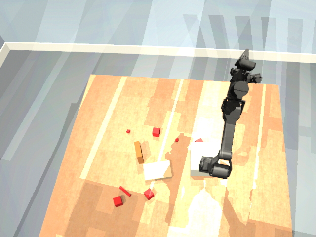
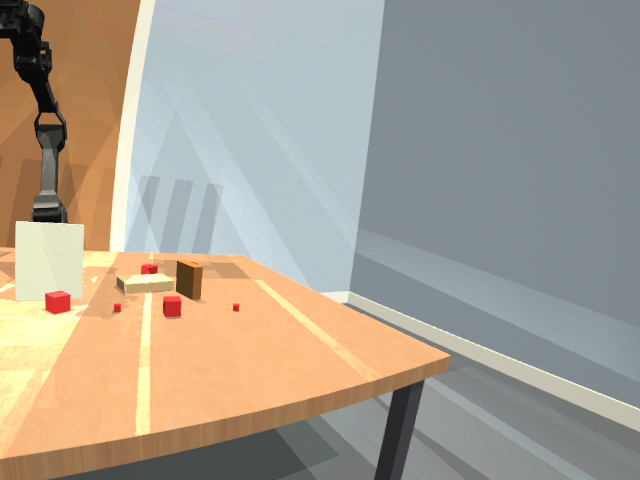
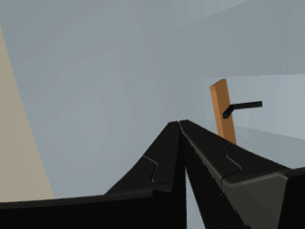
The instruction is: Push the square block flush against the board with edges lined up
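A thin orange-brown block (image 1: pixel 138 152) (image 2: pixel 188 279) stands upright on its edge. A flat cream board (image 1: pixel 156 171) (image 2: pixel 149 284) lies beside it, with one corner near the block's lower end in the top view. I cannot tell whether they touch, and no whole side of the block is seen lying along the board. My gripper (image 1: pixel 247 50) (image 3: pixel 179 131) is shut and empty, its fingertips together in the wrist view. It is raised over the table's back edge in the top view, far from both parts. Its fingers do not show in the exterior view.
The arm stands on a white pedestal (image 1: pixel 197 156) (image 2: pixel 49 260) on the table (image 1: pixel 101 122) (image 2: pixel 248 361). Red cubes (image 1: pixel 156 132) (image 2: pixel 172 306) of two sizes lie around the parts. A red stick (image 1: pixel 124 191) lies in front. An orange bar (image 3: pixel 221 112) shows in the wrist view.
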`<control>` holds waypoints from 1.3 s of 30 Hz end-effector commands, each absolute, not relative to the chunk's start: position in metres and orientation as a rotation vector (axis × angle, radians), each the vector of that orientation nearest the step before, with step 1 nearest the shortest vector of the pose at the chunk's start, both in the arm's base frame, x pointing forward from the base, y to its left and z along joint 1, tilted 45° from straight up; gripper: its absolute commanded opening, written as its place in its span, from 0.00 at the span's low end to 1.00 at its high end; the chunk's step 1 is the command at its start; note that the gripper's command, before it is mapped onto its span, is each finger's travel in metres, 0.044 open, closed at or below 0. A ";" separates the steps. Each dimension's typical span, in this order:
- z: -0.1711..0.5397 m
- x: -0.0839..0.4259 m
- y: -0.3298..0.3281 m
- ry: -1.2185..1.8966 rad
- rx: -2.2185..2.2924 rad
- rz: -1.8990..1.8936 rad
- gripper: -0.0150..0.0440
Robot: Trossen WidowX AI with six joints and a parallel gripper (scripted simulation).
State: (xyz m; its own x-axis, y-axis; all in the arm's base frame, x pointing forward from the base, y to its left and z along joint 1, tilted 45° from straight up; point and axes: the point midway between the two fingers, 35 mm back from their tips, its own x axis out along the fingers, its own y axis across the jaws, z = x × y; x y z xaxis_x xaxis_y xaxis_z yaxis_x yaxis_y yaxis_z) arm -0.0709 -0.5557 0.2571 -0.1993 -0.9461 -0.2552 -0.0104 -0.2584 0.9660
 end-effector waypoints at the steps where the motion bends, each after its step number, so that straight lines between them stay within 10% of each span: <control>1: 0.242 -0.040 -0.561 -1.048 1.307 -1.574 0.25; 39: 0.116 0.227 -0.500 0.270 1.205 -1.212 0.25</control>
